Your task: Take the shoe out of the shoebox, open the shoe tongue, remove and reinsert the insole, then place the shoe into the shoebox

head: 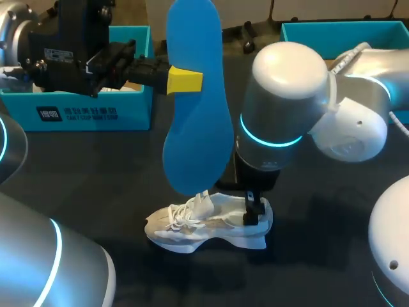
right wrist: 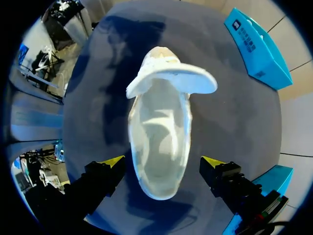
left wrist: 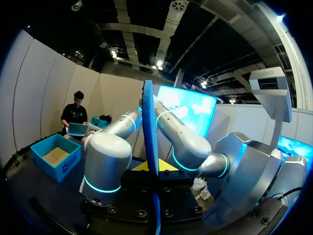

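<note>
Head view: one of the jaws of the left gripper (head: pixel 185 80) is hidden behind the insole (head: pixel 195 96), whose top is cut off at the edge. The yellow tips of the right gripper (right wrist: pixel 161 164) are masked by the right arm (head: pixel 284 109) and the shoe (head: pixel 208 224). The left shoebox (head: pixel 96 114) is partly covered. Right wrist view: the toe shows beyond the raised tongue (right wrist: pixel 171 81).
</note>
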Controlling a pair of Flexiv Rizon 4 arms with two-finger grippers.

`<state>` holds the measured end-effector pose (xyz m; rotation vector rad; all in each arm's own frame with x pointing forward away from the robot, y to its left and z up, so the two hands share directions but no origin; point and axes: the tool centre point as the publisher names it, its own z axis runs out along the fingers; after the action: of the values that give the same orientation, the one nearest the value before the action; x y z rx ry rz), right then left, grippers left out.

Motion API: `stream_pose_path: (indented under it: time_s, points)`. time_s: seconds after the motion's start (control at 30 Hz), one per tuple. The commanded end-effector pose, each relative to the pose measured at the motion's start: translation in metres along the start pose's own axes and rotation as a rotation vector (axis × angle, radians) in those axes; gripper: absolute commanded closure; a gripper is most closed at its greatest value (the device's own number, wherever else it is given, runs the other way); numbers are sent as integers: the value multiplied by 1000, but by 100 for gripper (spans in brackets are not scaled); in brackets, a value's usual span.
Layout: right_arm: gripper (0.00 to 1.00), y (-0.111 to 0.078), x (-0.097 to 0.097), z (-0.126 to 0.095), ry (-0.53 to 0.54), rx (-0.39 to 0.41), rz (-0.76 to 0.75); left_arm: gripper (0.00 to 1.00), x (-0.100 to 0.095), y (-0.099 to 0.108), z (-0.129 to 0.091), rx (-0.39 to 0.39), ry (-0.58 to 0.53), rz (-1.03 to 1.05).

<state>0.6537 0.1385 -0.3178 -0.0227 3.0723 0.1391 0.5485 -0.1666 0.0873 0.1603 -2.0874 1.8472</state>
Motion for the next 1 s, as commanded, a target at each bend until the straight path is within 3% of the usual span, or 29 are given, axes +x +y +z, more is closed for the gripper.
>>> stream_pose_path:
  time_s: [0.03,0.83,0.93,0.97,1.0]
  points:
    - [0,13,-16,10,24,6,-21,100,-1,-2,1,-5,2,0]
    - [1,24,-38,64,54,-63,-38,100,-1,-2,1,-5,2,0]
    - [15,23,-38,68,60,-63,-31,100,-1,-2,1,-5,2,0]
    - [24,23,-38,69,61,-63,-29,100,-1,-2,1,-5,2,0]
    - [50,22,-38,69,63,-66,-25,100,-1,-2,1,-5,2,0]
